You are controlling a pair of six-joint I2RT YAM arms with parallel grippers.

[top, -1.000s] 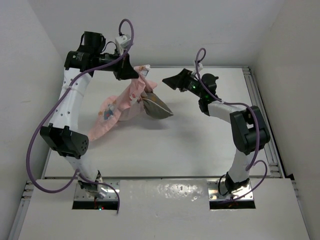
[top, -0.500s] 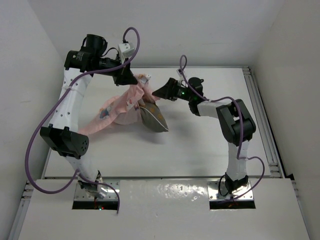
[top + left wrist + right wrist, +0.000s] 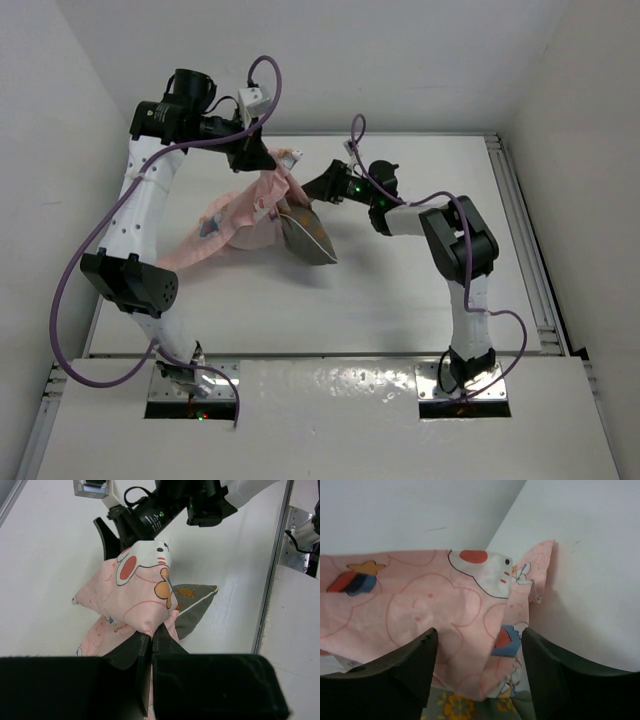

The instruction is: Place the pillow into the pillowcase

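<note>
At the far-left of the table (image 3: pixel 400 290), we have the pillowcase (image 3: pixel 240 215) lifted in a bunch. The left gripper (image 3: pixel 150 637) is clamped tight on a pinched fold of it, and the pink cloth drapes down and left from there. The pillow (image 3: pixel 308 235) is partly inside, with one grey corner (image 3: pixel 192 605) poking out of the cloth toward the right and near side. We cannot tell if that corner touches the table.

The right gripper (image 3: pixel 477 670) has its jaws spread wide with the pillowcase edge sitting between the fingers (image 3: pixel 405 670), and nothing is pinched. A flowered patch of the pillow shows just below the cloth in its wrist view.

For room, the back wall (image 3: pixel 330 70) is close behind both grippers and the left wall (image 3: pixel 50 180) is beside the left arm. The table's near and right stretches are open out to the metal rail (image 3: pixel 520 220) on the right edge. The two grippers are close together across the bunch, with the cloth hanging between them.
</note>
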